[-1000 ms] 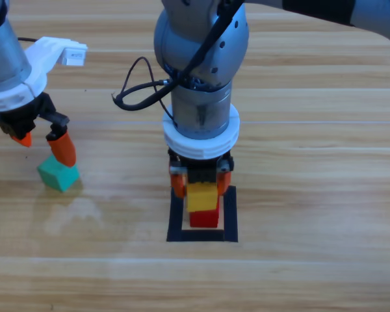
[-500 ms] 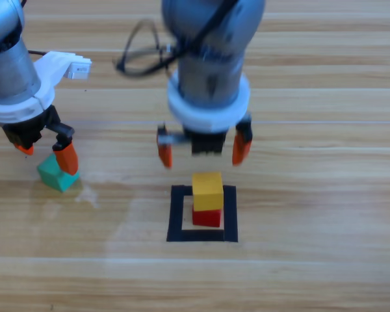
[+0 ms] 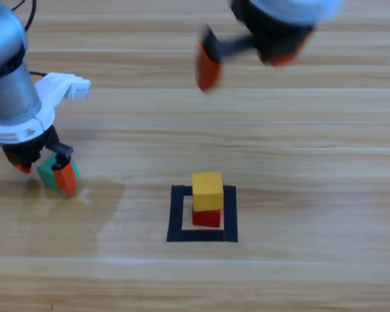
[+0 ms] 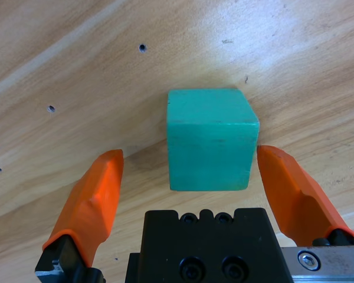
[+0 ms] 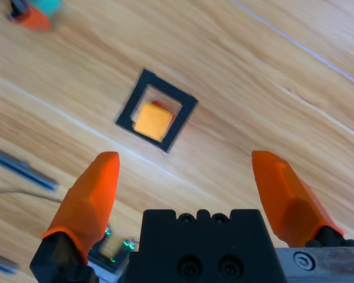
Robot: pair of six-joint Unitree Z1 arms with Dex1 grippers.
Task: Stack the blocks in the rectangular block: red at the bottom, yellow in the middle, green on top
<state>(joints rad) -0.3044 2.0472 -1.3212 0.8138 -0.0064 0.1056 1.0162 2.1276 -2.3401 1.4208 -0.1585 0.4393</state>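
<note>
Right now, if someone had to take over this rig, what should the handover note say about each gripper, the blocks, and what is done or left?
Left gripper: open, low at the table's left, fingers either side of the green cube, not closed on it.
Right gripper: open, empty, raised high near the top edge, away from the stack.
Blocks: red cube sits inside the black tape rectangle; yellow cube rests on top of it. Green sits on the wood to the left, outside the rectangle.
Done: red and yellow stacked.
Left: close on green, lift it, carry it over and set it on yellow.
</note>
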